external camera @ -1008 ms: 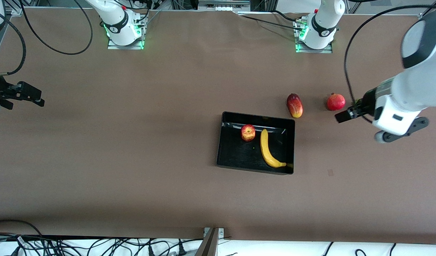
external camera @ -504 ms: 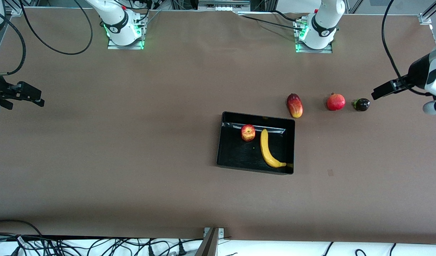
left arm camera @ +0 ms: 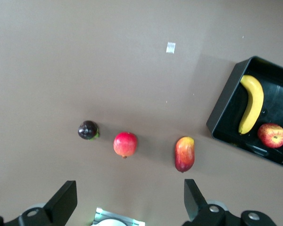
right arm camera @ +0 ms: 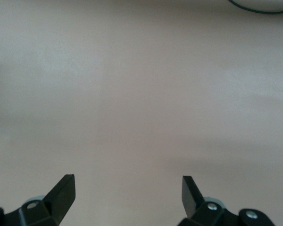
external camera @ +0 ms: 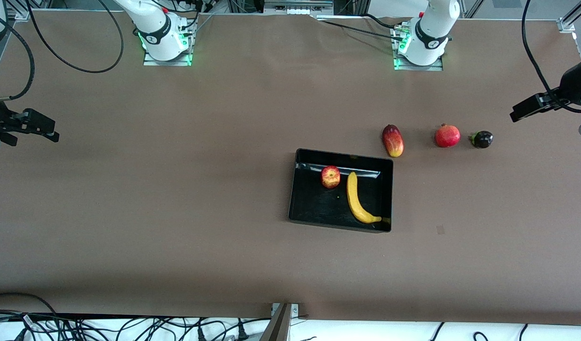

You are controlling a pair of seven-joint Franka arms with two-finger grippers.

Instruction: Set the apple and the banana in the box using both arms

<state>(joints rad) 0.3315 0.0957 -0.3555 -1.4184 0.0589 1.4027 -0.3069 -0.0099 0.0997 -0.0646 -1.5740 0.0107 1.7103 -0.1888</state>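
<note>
Two fruits lie in the box, a black shallow bin near the middle of the table: the apple by the wall nearest the robots' bases, and the banana just beside it toward the left arm's end, running from that wall down to the corner nearest the front camera. Apple and banana are close together but do not appear to touch.

Three loose fruits sit in a row on the table, farther from the front camera than the box: a red-yellow mango just off the box's corner, a red pomegranate next, and a small dark mangosteen nearest the left arm's end.

Left gripper: raised over bare table at the left arm's end, near the mangosteen, fingers spread wide apart and holding nothing.

Right gripper: over bare table at the right arm's end, well apart from the box, fingers likewise spread apart and empty; this arm waits.
</note>
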